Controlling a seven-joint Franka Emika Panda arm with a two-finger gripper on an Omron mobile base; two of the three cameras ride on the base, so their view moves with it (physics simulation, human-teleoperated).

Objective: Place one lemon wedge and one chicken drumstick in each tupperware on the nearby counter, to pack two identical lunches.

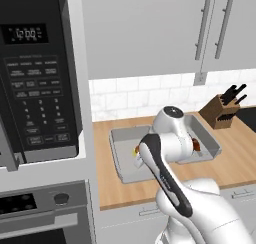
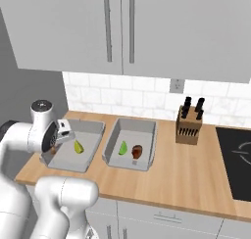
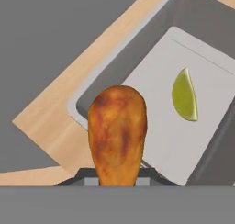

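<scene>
A browned chicken drumstick (image 3: 117, 133) sits clamped in your gripper (image 3: 117, 179), poised above the near corner of the left tupperware (image 2: 93, 152), where one lemon wedge (image 3: 184, 95) lies on the pale floor. Just beside it on the wooden counter (image 2: 196, 169), the right tupperware (image 2: 147, 157) holds a second wedge (image 2: 122, 148) and a drumstick (image 2: 137, 151) side by side. To the right of them a knife block (image 2: 189, 127) stands against the tiled wall, with your microwave (image 1: 37, 78) off to the left.

Golden-brown mottled drumstick (image 3: 117, 133), yellow-green lemon wedge (image 3: 184, 95), light-grey tupperware (image 3: 156, 126), light-brown wood-grain counter (image 3: 55, 126).
</scene>
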